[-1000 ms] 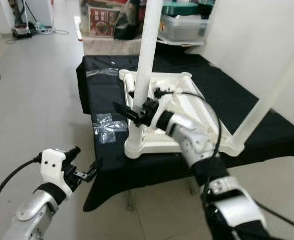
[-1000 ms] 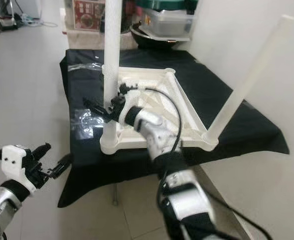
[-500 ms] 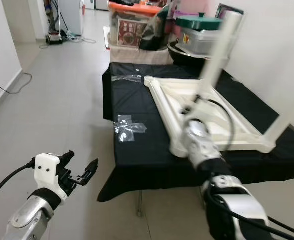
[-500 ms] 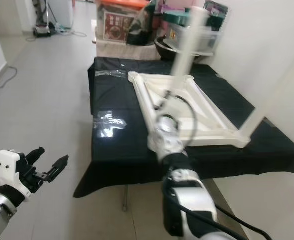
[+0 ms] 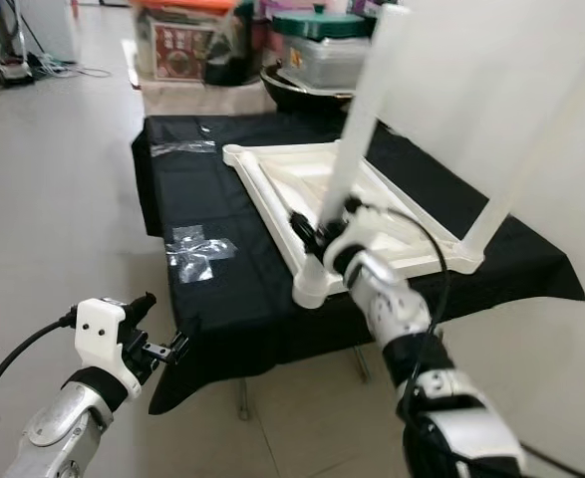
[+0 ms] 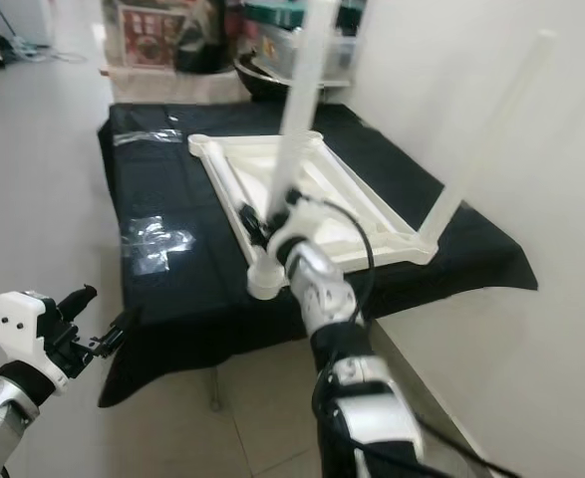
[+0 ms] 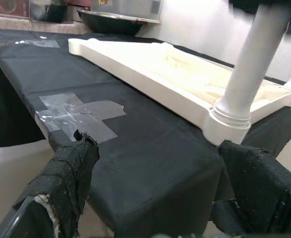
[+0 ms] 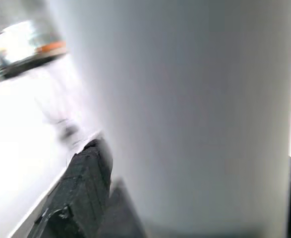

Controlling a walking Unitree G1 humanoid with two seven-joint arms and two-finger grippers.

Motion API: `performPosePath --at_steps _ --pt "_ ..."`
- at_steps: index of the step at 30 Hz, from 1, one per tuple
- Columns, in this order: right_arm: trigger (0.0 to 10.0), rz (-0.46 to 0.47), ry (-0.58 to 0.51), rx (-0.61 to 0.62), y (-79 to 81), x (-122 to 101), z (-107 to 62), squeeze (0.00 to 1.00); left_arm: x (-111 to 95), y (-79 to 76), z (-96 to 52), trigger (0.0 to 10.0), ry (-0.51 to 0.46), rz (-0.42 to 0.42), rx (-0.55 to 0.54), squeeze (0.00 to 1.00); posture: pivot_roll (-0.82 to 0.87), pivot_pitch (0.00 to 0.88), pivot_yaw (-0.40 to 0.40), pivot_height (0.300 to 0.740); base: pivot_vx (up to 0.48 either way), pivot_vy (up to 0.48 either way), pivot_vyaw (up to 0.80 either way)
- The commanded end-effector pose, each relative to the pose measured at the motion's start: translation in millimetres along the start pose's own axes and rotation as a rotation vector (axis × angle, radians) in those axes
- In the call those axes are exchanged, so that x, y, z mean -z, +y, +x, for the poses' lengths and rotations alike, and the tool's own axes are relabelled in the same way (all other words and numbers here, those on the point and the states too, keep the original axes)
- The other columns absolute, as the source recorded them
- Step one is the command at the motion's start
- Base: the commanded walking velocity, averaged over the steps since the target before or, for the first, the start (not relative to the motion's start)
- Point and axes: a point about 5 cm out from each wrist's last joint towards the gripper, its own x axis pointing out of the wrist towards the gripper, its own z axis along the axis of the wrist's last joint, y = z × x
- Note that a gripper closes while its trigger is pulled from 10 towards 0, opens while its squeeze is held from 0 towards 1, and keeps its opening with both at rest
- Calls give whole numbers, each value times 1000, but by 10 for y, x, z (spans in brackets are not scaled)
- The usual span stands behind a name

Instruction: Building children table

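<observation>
1. We see a white plastic tabletop point(image 5: 372, 214) lying upside down on a low table covered with a black cloth point(image 5: 222, 289), beside a white wall point(image 5: 531, 90).
2. A white leg point(image 5: 357, 139) stands in the socket at the near left corner of the tabletop point(image 5: 309, 289), leaning a little toward the wall.
3. A second white leg point(image 5: 541, 149) rises from the near right corner, next to the wall, and leans the same way.
4. Our right gripper point(image 5: 317, 234) sits low on the near leg, just above the socket, with a black finger on each side of it.
5. In the right wrist view the near leg point(image 8: 185, 114) runs between the two black fingers point(image 8: 81, 193), which press against its sides, so we have the leg in our grasp.
6. Our left gripper point(image 5: 172, 344) hangs off the near edge of the table, about level with the cloth and well apart from the tabletop.
7. In the left wrist view its two fingers point(image 7: 68, 173) stand wide apart with nothing between them, pointing toward the cloth edge and the corner socket point(image 7: 232, 121).
8. A crumpled piece of clear plastic point(image 5: 200, 246) lies on the cloth to the left of the tabletop, and another piece point(image 5: 182, 146) lies near the far left corner.
9. Beyond the table we see a dark wok point(image 5: 302, 90) with a clear box and green lid point(image 5: 327, 45) above it, and a red-printed box point(image 5: 177, 45) to their left.
</observation>
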Motion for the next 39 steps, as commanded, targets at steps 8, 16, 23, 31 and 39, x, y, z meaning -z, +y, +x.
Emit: performPosePath --at_steps 8,16,23,31,39 --pt "10000 -53 85 -152 56 139 72 0 40 -16 22 10000 9 -14 3 0 188 0 -149 740 0 0 0" --pt "0 -109 255 778 -468 409 -172 0 33 -25 -15 10000 5 -14 -7 0 187 0 -155 740 0 0 0" --pt "0 0 354 1066 -391 802 -416 0 36 -41 -6 10000 9 -20 9 0 168 0 -127 740 0 0 0" --pt "10000 25 81 190 325 424 175 1000 43 -58 45 10000 12 -28 36 0 147 0 -131 740 0 0 0" --pt "10000 -156 85 -338 292 112 111 0 32 -52 62 10000 -7 -34 20 0 156 0 -156 740 0 0 0"
